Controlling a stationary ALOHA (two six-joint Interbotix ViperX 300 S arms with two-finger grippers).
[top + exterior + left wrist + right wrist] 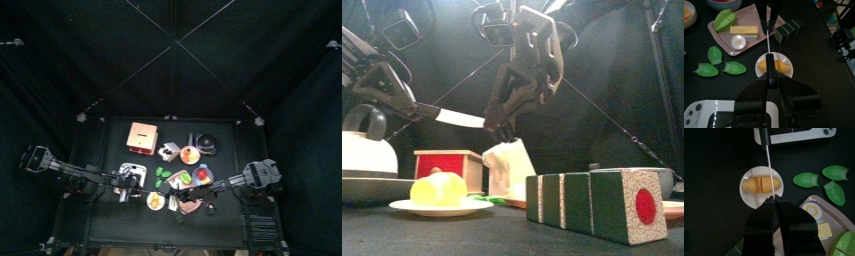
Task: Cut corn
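Observation:
The yellow corn [779,66] lies on a small white plate [759,63]; it also shows in the front view [438,188] and the right wrist view [759,183]. My left gripper [769,82] is shut on the black handle of a knife [769,42], whose thin blade runs level above the corn [462,118]. My right gripper [771,200] is shut just past the plate's rim. The blade's tip [768,165] reaches its jaw tips; I cannot tell whether they pinch it. In the front view the right gripper [501,128] hangs above a pale wedge.
A pink tray [759,13] holds butter, an egg slice and a green piece. Green leaves [714,61] lie beside the plate. A green-and-black sliced block [603,200] stands right in front, a red box [449,165] and a white kettle [361,150] at the left.

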